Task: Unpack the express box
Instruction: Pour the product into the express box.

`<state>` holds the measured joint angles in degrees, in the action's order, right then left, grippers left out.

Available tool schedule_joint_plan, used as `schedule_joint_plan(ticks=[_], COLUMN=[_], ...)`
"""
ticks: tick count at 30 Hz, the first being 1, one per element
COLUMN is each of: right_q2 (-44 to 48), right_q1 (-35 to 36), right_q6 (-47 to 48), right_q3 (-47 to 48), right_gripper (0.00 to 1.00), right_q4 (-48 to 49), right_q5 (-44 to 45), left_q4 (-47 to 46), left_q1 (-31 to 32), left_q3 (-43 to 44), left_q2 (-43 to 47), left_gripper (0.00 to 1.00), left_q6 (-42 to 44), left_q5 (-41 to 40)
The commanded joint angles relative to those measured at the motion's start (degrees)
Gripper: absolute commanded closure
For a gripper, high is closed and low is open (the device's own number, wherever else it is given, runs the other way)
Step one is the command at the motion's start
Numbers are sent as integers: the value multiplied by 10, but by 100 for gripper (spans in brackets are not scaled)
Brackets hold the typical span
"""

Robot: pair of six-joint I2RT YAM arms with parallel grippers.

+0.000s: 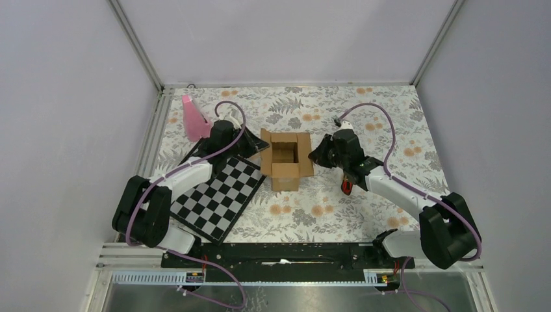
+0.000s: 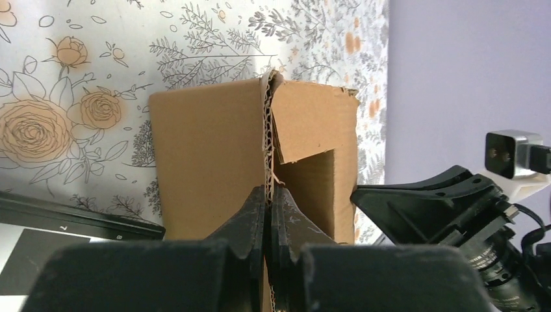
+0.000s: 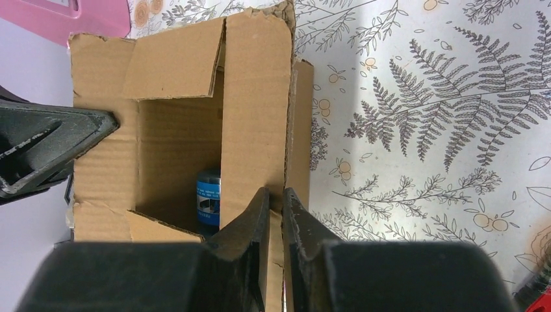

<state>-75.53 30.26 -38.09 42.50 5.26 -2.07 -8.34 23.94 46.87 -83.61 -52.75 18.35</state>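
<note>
Both grippers clamped on opposite sides of the open box, mid-table.
Top view: the box [image 1: 286, 159] sat open just beside the chessboard [image 1: 217, 195]. Both arms reached forward with elbows bent, left gripper [image 1: 255, 148] at its left side, right gripper [image 1: 316, 155] at its right. Left wrist: jaws pinched tight on a thin corrugated edge. Right wrist: jaws nipped the right wall or flap, and a blue container [image 3: 209, 205] showed inside. The cardboard looked light, stiff but crushable, so probably best held by its wall edges.
</note>
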Motion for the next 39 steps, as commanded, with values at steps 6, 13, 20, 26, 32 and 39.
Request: schedule_joint_plan(ticks=[6, 13, 20, 26, 32, 39], right_q2=[49, 78, 29, -23, -66, -101], right_q1=[10, 148, 275, 332, 357, 357], right_q6=[66, 196, 242, 240, 254, 243], right_q3=[59, 200, 223, 181, 172, 164], right_gripper=[65, 30, 21, 17, 14, 24], right_q4=[-129, -197, -162, -99, -77, -76], right_q5=[49, 182, 224, 290, 366, 426], left_q4=[-21, 181, 251, 311, 346, 361], left_q1=[18, 32, 46, 51, 58, 61], left_q3=[-6, 151, 212, 258, 296, 319], left_q2=[-17, -38, -65, -86, -102, -105], left_gripper=[100, 100, 100, 100, 100, 100], left_q6=[-21, 14, 8, -17, -32, -38], left_q5=[39, -7, -19, -24, -22, -16])
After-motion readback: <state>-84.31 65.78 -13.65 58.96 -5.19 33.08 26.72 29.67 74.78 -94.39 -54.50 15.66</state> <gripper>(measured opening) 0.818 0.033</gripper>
